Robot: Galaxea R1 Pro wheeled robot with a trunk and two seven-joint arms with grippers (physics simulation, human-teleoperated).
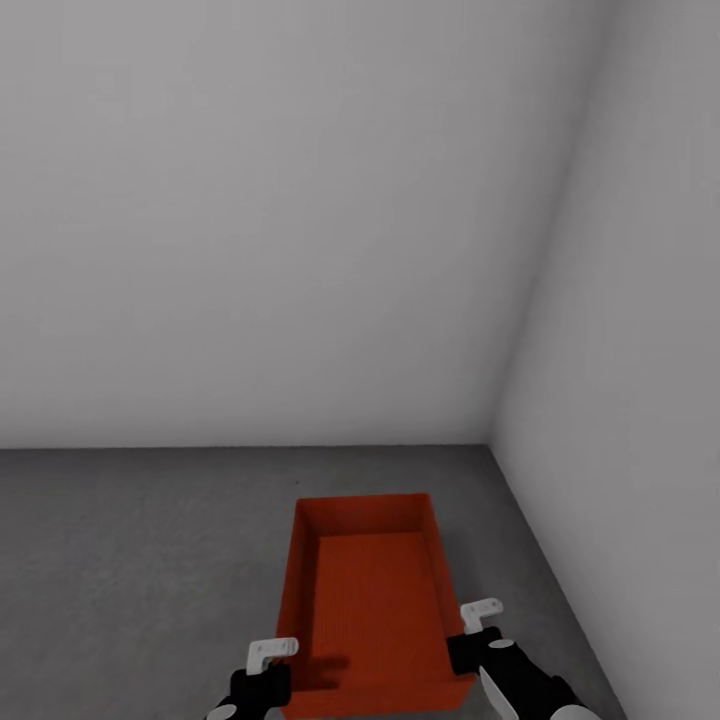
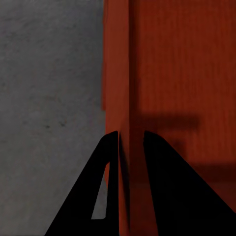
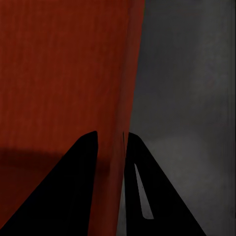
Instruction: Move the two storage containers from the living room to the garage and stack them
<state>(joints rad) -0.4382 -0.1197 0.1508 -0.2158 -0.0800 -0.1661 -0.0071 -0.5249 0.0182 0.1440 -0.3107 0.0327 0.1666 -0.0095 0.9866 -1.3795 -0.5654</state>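
I see an orange-red, finely ribbed bin (image 1: 370,600) on mottled dark grey floor (image 1: 130,560), plain pale grey walls (image 1: 250,220), and my black pincers with white tips.

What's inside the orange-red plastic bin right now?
Nothing shows inside the orange-red ribbed plastic bin: bare bottom, finger shadows. Its near inner wall is in view.
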